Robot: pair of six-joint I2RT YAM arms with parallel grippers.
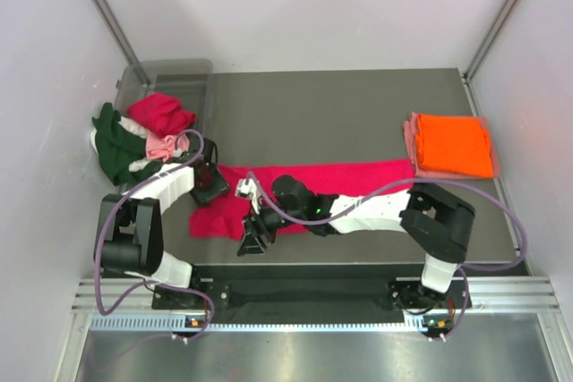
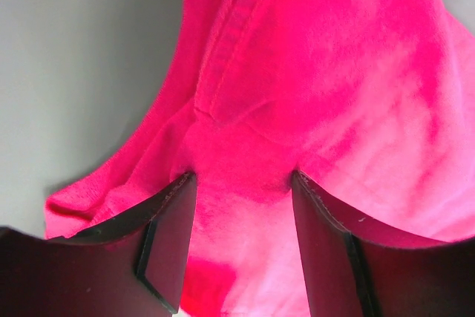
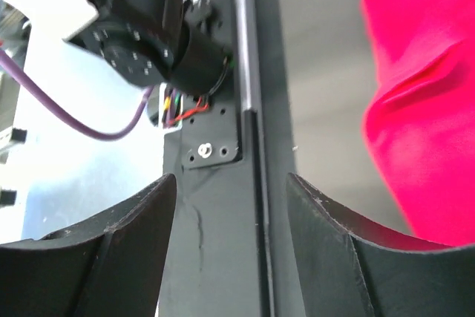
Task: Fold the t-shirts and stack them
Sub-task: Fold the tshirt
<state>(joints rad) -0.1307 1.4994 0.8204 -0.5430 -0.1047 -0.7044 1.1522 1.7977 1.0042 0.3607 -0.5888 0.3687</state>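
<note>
A crimson red t-shirt (image 1: 313,181) lies as a long flat strip across the table's middle. My left gripper (image 1: 210,189) stands over its left end, open. In the left wrist view the cloth (image 2: 297,72), with a stitched hem, lies under and between the spread fingers (image 2: 243,180). My right gripper (image 1: 252,240) hangs open at the shirt's near left edge. In the right wrist view nothing is between its fingers (image 3: 230,182); the red cloth (image 3: 423,109) lies off to the right. An orange folded t-shirt (image 1: 454,143) rests on a salmon pink one (image 1: 412,142) at the right.
A heap of shirts sits at the far left: dark green (image 1: 111,148), crimson (image 1: 162,114), pale pink (image 1: 166,146) and cream (image 1: 135,128). It lies in a clear grey bin (image 1: 170,76), spilling over the left side. A black rail (image 3: 223,206) runs along the table's near edge under my right gripper.
</note>
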